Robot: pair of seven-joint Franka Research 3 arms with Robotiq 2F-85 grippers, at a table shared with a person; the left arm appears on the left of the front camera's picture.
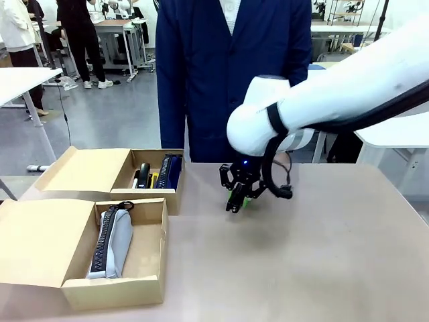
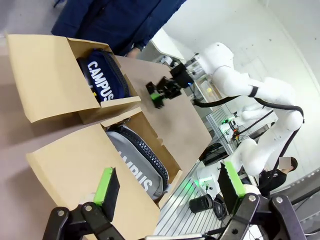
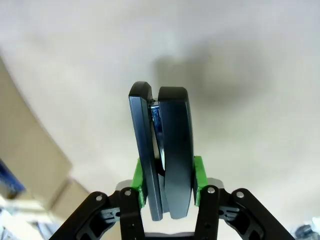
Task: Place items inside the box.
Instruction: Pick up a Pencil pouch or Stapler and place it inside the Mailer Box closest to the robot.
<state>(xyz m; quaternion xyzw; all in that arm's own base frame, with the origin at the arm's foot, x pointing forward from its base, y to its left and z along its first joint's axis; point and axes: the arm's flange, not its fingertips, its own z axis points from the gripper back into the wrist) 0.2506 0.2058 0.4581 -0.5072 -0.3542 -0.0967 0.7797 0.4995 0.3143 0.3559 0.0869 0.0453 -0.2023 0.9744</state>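
Right gripper point(image 1: 235, 203) was clamped on the black hinged stapler point(image 3: 172, 140), well right of the open brown cardboard box point(image 1: 173, 200) w/ the navy zip pouch point(image 1: 170, 172); I'd reckon it needed height to clear the box wall, then a low drop into a free gap inside, while the left gripper point(image 2: 169, 180) had its fingers apart, empty.

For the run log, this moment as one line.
right gripper: holds black stapler | left gripper: open | grey pouch: in near box

A person in a dark navy coat point(image 1: 228, 74) stands at the far edge of a beige table point(image 1: 322, 261), with white tables point(image 1: 20, 77) on a grey floor point(image 1: 114, 121) behind.
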